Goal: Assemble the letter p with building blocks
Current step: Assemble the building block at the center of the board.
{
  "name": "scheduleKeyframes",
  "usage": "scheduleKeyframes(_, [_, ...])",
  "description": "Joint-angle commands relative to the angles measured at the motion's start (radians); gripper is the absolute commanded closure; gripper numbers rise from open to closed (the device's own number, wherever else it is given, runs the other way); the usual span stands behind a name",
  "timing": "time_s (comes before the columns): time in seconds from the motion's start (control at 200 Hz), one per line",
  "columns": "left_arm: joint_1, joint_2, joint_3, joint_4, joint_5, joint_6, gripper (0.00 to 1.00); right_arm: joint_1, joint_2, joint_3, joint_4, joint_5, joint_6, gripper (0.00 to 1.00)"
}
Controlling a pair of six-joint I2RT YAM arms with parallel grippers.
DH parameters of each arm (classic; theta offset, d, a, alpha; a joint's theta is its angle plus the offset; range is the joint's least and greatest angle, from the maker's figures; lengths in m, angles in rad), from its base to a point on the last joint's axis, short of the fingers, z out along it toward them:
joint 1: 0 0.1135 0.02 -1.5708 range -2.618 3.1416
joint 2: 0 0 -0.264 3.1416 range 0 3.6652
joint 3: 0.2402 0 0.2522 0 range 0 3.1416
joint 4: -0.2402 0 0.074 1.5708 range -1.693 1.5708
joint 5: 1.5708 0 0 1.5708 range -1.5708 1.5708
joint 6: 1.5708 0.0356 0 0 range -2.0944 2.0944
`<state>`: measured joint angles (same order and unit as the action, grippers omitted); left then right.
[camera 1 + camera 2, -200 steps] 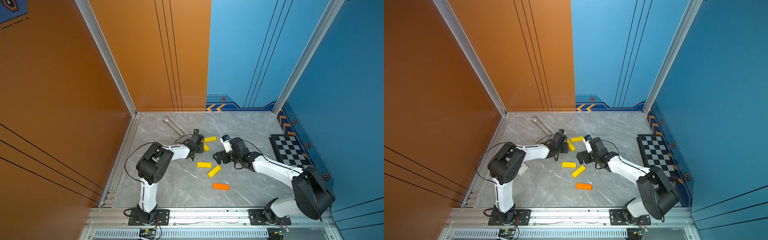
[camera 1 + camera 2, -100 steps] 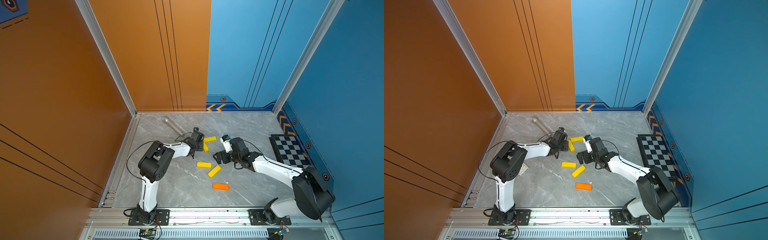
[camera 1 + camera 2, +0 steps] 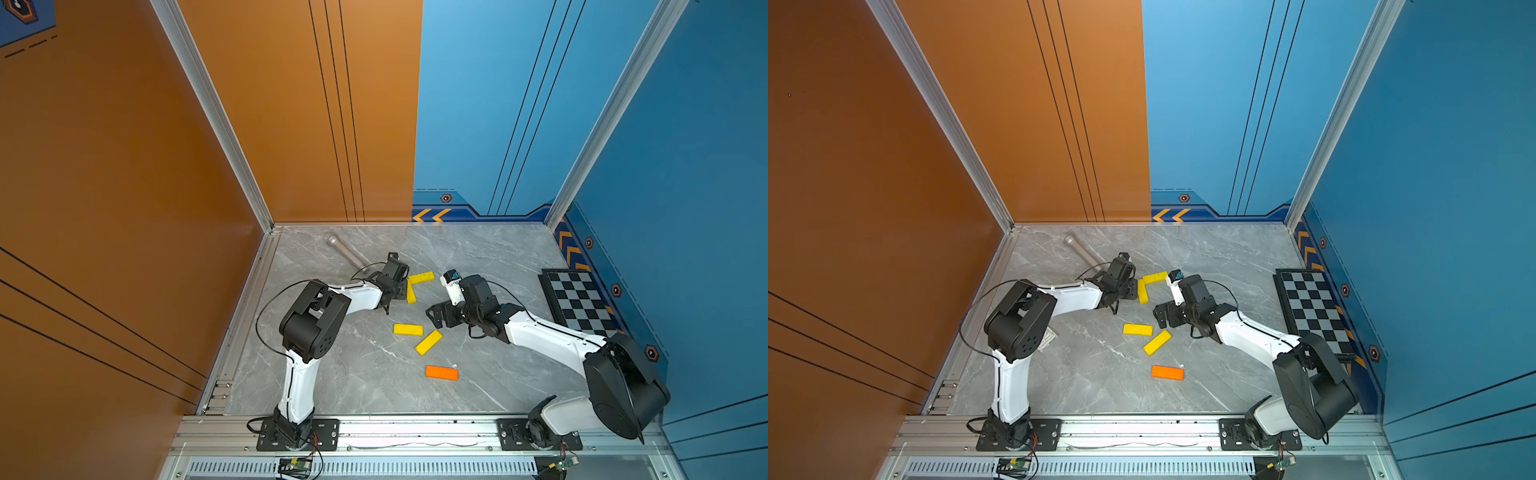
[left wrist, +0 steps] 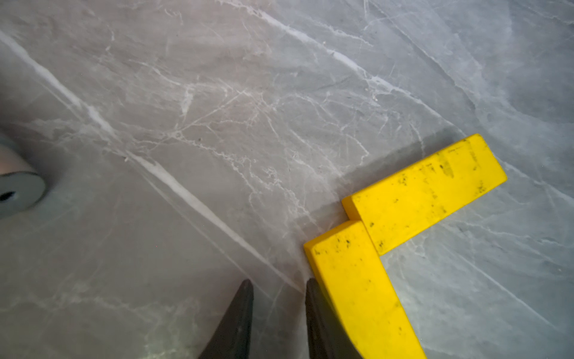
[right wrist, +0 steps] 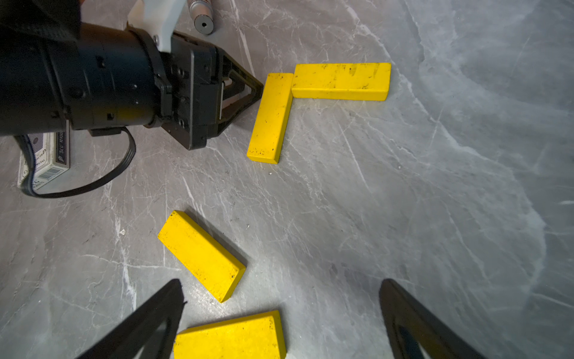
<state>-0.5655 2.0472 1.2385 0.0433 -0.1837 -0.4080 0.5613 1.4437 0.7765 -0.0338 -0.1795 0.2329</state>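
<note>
While squaring the first corner of the letter p, leaving the grey metal cylinder [image 3: 347, 254] at the far left of the tabletop [image 3: 365, 386] alone. Working with the left jaws partly open and empty, as a pusher only, the tip touching the outer long side of the left-side yellow block [image 3: 410, 291]. Judging the step in hand as nudging that block snug against the short end of the top yellow block [image 3: 421, 277], making a clean right angle. Pushing slowly near the block's far end, by the corner, avoiding spinning it or shoving the top block out of line. Checking the joint in the left wrist view: touching, yet showing a slight step at the outer corner. Moving rightward, noting the loose yellow block [image 3: 408, 329], the angled yellow block [image 3: 428, 342] just beside it and the orange block [image 3: 441, 372] nearer the arm bases, all lying flat, well apart from the corner. Standing by with the right jaws spread wide and empty beside the loose pair. Steering clear of the chessboard [image 3: 582, 303] at the far right.
</note>
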Motion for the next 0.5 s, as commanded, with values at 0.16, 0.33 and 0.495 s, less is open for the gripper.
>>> scheduleKeyframes(0.16, [0.015, -0.031, -0.017, -0.063, -0.057, 0.033, 0.68, -0.008, 0.018, -0.002, -0.021, 0.002, -0.019, 0.00])
scheduleKeyframes(0.33, [-0.022, -0.132, -0.065, -0.044, -0.136, 0.090, 0.62, -0.014, -0.039, -0.068, 0.066, 0.021, 0.002, 0.00])
scheduleKeyframes(0.495, [-0.090, -0.234, -0.129, -0.033, -0.242, 0.149, 0.50, -0.026, -0.010, -0.036, 0.021, 0.011, 0.012, 0.00])
